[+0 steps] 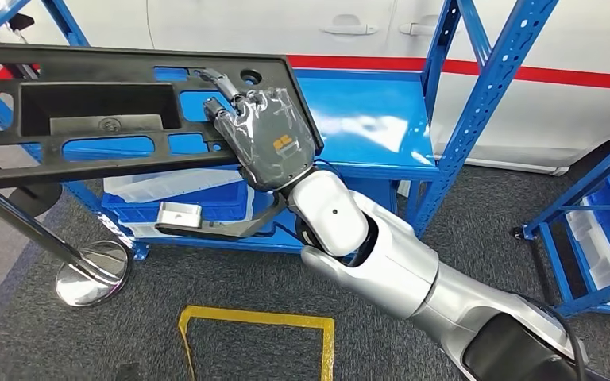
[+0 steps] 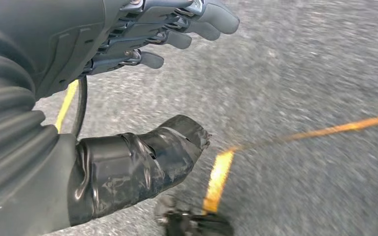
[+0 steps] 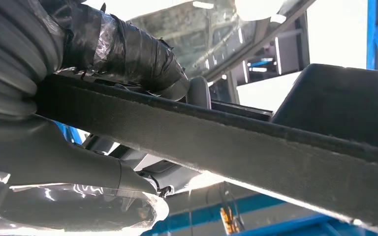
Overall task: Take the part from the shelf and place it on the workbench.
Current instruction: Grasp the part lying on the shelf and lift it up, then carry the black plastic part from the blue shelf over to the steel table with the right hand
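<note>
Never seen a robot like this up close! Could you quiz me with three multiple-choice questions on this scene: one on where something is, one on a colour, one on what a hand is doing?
1. Where is the black part?
A. on the floor
B. held up in front of the shelf
C. in a blue bin

2. What colour is the shelf frame?
A. blue
B. green
C. white

3. What is the right hand doing?
A. hanging free
B. gripping the part's edge
C. pointing at the floor

Answers: 1 B, it is lifted before the shelf; 2 A, its uprights are blue; 3 B, its fingers wrap the part's rim.
</note>
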